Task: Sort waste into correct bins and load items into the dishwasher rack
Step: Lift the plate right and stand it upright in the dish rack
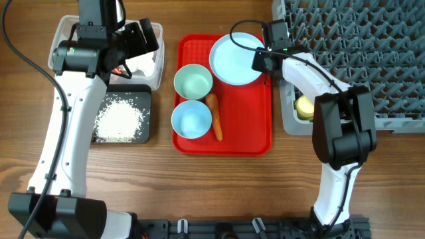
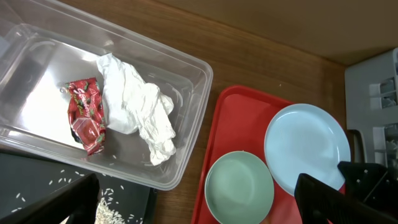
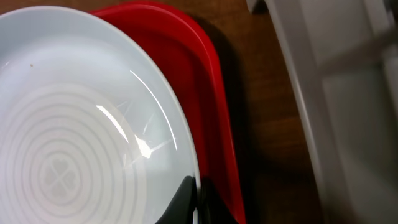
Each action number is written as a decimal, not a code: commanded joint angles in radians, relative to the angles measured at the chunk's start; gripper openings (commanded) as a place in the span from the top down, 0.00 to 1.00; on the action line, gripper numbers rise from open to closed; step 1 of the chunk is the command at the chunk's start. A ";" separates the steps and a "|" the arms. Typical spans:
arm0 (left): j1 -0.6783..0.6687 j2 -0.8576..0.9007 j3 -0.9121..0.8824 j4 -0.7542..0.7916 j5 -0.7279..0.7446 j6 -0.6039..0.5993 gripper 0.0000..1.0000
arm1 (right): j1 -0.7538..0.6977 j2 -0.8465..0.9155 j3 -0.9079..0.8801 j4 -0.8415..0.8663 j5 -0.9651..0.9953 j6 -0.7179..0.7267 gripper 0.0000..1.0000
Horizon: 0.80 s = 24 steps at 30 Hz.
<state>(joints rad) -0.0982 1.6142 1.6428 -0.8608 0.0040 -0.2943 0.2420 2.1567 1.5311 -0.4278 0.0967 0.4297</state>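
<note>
Light blue plate [image 1: 234, 58] with faint concentric rings, red tray [image 1: 226, 136], orange carrot [image 1: 215, 117] — white rice [image 1: 119, 119] on black tray [image 1: 145, 97]

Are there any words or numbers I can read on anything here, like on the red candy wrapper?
No text can be read anywhere.
Red snack wrapper in the clear tub: it has printing, but too small and crumpled to read.
Light blue plate: only raised rings and a small embossed mark, no letters.
</note>
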 commanded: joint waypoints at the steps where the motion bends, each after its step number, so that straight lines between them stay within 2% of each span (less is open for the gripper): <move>1: -0.002 0.002 0.000 -0.001 -0.017 -0.009 0.00 | -0.029 0.020 0.042 0.011 0.053 -0.078 0.96; 8: -0.002 0.002 0.000 -0.001 -0.017 -0.009 0.00 | -0.030 -0.022 0.177 -0.017 0.053 -0.198 0.96; 18: -0.002 0.002 0.000 -0.001 -0.017 -0.009 0.00 | -0.030 -0.166 0.249 -0.003 0.097 -0.340 0.96; 24: -0.002 0.002 0.000 -0.001 -0.017 -0.009 0.00 | -0.055 -0.252 0.249 0.063 0.489 -0.379 0.96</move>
<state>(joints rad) -0.0982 1.6142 1.6428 -0.8612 0.0036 -0.2943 0.2073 1.9636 1.7473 -0.4015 0.3073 0.1032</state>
